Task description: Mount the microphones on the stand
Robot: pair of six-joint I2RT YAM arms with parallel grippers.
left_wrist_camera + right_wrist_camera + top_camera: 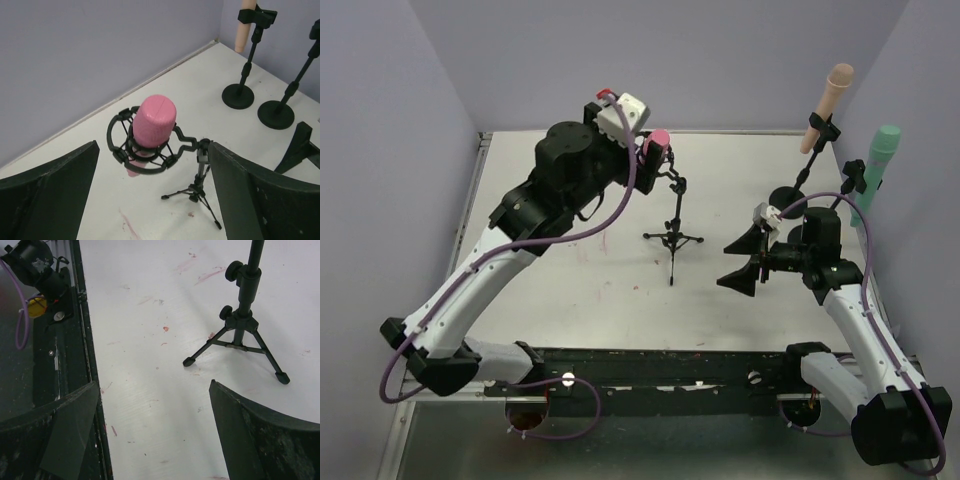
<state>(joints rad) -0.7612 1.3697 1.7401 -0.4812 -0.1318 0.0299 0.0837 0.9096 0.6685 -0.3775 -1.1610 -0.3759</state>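
**Operator:** State the position of the matte pink stick-shaped microphone [152, 122].

**Technician:** The pink microphone is seated in the black wire ring mount [125, 145] at the top of the small black tripod stand [197, 187]. Its rounded head stands above the ring. Its lower end shows below the ring.

**Operator:** State the condition of the left gripper [152, 145].

**Technician:** The left gripper is spread wide, with one black finger on each side of the ring mount. A gap shows between each finger and the pink microphone. The gripper holds nothing.

**Operator:** Locate the other two microphones.

**Technician:** The matte peach stick-shaped microphone [828, 100] is held tilted in a clip on a black round-base stand [238, 95], to the right of and beyond the tripod stand. The matte teal-green stick-shaped microphone [878, 170] is clipped on a second black round-base stand [275, 114], farther right of the tripod stand.

**Operator:** State the condition of the right gripper [742, 262].

**Technician:** The right gripper is spread wide and empty. It hangs above the white tabletop [570, 290], near the right side of the tripod stand, with its fingers pointed toward that stand.
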